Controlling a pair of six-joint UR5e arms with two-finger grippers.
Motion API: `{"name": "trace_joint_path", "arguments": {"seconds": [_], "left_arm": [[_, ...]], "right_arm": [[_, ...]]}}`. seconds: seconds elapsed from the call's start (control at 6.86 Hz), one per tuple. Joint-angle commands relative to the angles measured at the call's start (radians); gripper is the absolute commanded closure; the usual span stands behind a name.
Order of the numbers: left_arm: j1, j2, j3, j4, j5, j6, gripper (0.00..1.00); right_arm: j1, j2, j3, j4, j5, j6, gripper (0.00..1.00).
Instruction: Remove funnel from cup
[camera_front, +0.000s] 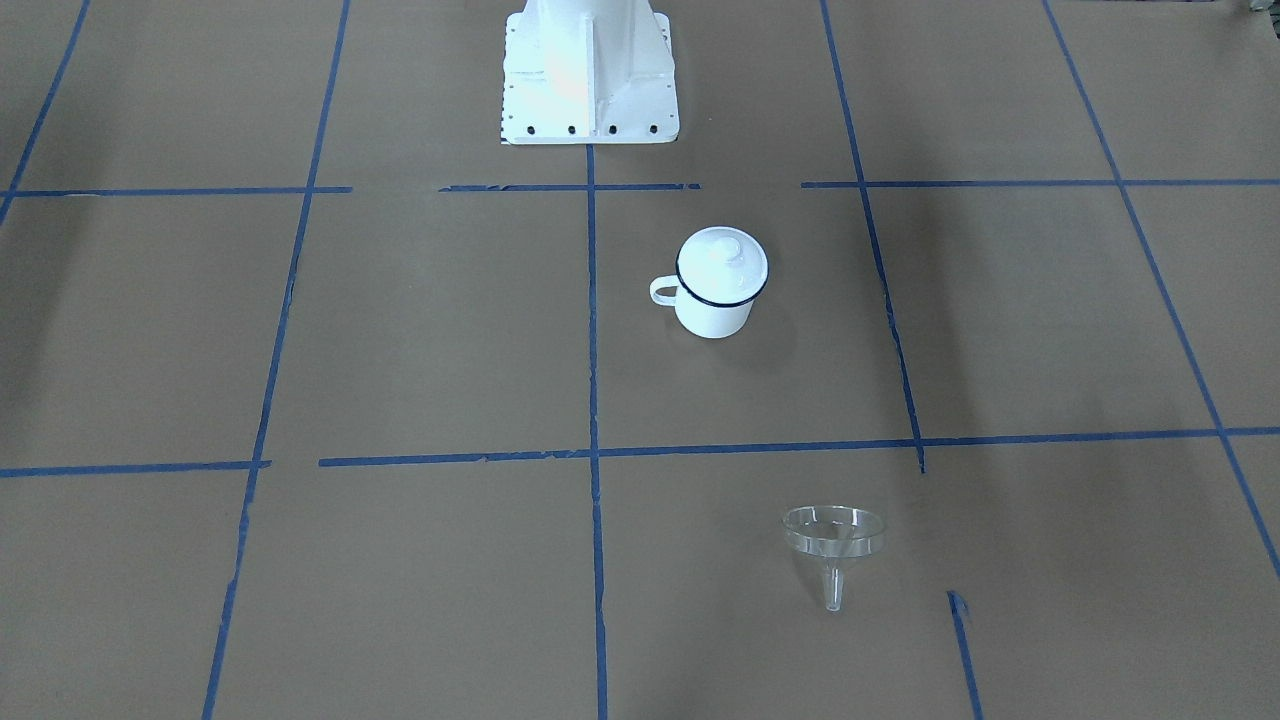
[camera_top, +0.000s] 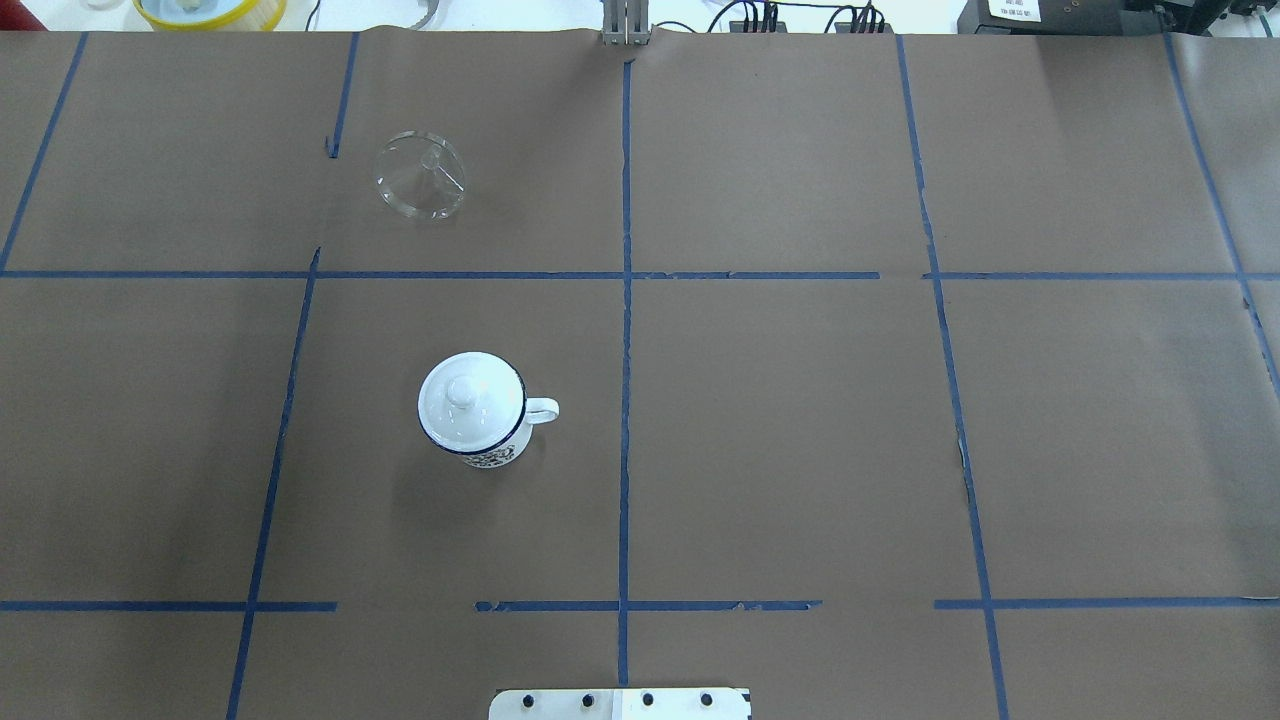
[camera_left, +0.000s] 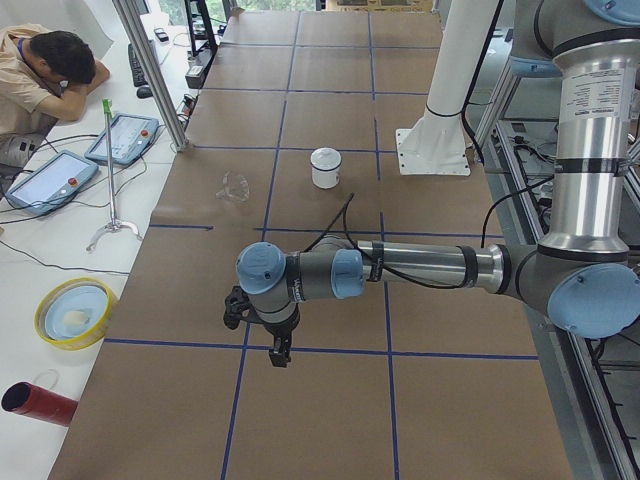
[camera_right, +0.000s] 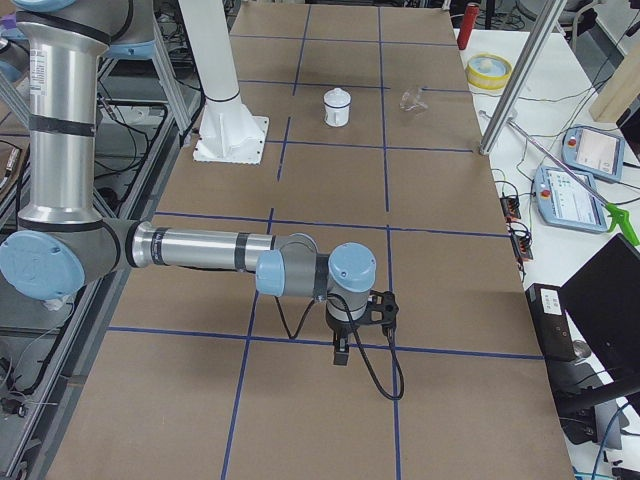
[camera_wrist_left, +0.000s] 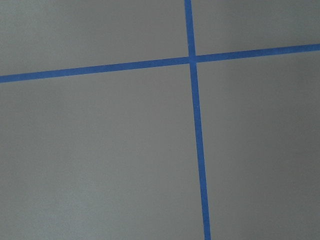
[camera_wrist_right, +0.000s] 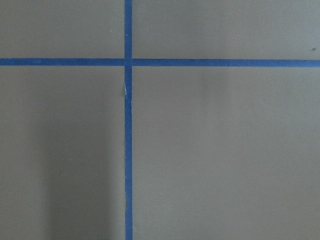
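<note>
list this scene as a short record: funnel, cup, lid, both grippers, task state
funnel: lying on its side on the table, well apart from the cup
cup: upright, nothing gripping it
lid: sitting on top of the cup
left gripper: over bare table, far from both; open or shut cannot be told
right gripper: over bare table, far from both; open or shut cannot be told
task state: funnel already out of the cup
</note>
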Motion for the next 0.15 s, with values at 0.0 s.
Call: {"name": "trace_joint_path", "arguments": {"seconds": [0.0], "left_arm": [[0.0,-0.001,0.001,0.0,0.0,0.001,0.0]], "right_arm": [[0.0,0.0,-0.002,0.0,0.0,0.0,0.0]]}}
